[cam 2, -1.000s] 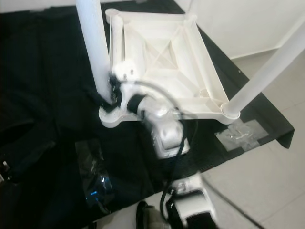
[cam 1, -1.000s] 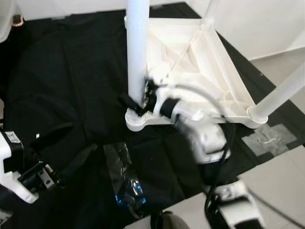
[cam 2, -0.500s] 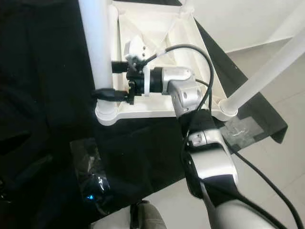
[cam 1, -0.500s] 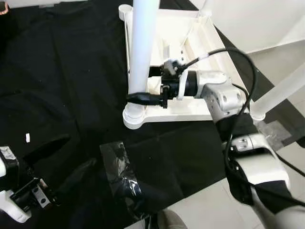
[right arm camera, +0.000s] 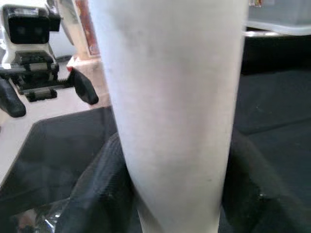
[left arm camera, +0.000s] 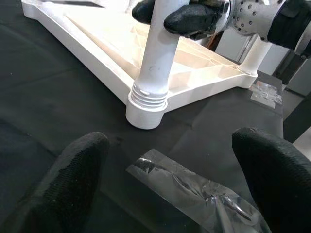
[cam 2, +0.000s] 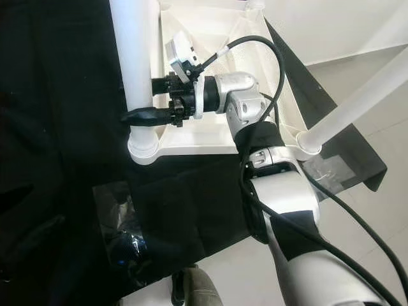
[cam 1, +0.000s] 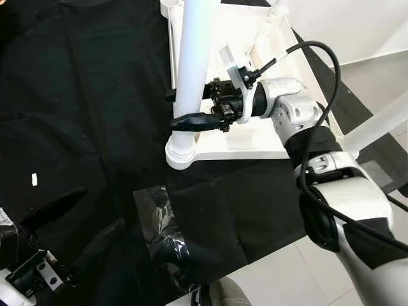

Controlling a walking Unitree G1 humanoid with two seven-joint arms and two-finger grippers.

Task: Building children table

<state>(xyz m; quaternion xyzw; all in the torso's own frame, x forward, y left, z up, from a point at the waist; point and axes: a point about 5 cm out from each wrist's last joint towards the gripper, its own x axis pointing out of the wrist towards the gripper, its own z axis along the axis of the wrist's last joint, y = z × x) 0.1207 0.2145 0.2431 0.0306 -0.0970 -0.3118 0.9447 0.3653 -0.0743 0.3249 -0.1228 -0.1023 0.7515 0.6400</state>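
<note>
A white plastic children's table (cam 1: pixel 255 137) lies upside down on a black cloth. A white leg (cam 1: pixel 194 57) stands upright in its near-left corner socket (cam 1: pixel 182 153), and threads show at the leg's foot (left arm camera: pixel 148 97). My right gripper (cam 1: pixel 172 108) is shut on this leg a little above the socket, one black finger in front of it and one behind. In the right wrist view the fingers (right arm camera: pixel 102 184) press both sides of the leg (right arm camera: pixel 170 107). My left gripper (cam 1: pixel 102 207) stays low at the near left, open and holding nothing, facing the socket (left arm camera: pixel 170 141).
Another leg (cam 1: pixel 376 124) stands in the near-right corner and one more (cam 1: pixel 277 9) at the far corner. A crumpled clear plastic wrapper (cam 1: pixel 159 217) lies on the cloth in front of the socket. Light floor tiles (cam 1: pixel 382 70) lie to the right, past the cloth's edge.
The head view has shifted. My right arm came out of a blurred, lower pose and now reaches level across the table. Its fingers sit slightly higher on the leg and the wrist has turned.
</note>
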